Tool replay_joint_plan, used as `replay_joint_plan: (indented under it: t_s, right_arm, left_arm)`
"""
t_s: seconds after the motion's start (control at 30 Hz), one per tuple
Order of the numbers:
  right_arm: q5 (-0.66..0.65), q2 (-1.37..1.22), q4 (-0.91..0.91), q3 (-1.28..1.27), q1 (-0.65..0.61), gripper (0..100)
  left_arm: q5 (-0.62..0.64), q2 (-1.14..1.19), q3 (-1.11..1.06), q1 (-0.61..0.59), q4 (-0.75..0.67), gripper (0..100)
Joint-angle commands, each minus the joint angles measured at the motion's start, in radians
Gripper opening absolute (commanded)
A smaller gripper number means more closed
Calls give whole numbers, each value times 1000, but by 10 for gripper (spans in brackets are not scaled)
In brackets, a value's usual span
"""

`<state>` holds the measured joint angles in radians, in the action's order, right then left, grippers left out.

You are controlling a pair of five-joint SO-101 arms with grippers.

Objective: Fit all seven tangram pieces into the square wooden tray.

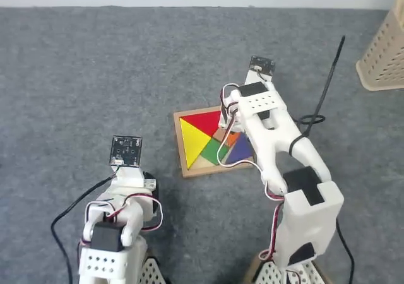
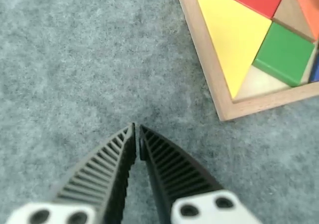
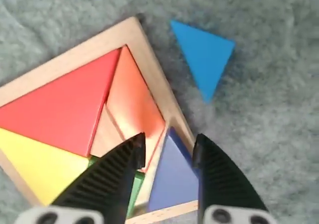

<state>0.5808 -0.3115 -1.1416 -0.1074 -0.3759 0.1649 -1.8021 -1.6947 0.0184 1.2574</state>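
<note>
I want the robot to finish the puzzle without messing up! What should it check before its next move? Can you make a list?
1. Right gripper open and empty: ok, it hangs over the tray.
2. Light blue triangle inside the tray: not ok, it lies on the carpet beside the tray's rim.
3. Room left in the tray: ok, bare wood shows between the pieces. Whether the triangle fits there: cannot tell.
4. Left gripper out of the way: ok, shut, over carpet beside the tray.
5. All seven pieces counted: cannot tell, the right arm covers part of the tray.
</note>
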Motion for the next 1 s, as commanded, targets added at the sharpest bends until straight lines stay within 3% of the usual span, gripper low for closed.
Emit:
replay_joint_plan:
  t_s: [0.0,0.23,0.47,0.97]
  right_arm:
    - [-58,53,-35,55,25,117]
    - [-173,133,-48,-14,19,5]
    - [-261,133,74,-146,18,7]
    - [-310,133,84,-167,-48,7]
  left_arm:
    - [-5,-15,8,-2,5,13]
    - [-5,-15,8,-2,5,13]
    - [-5,-15,8,-2,5,13]
    - [-5,-15,8,-2,5,13]
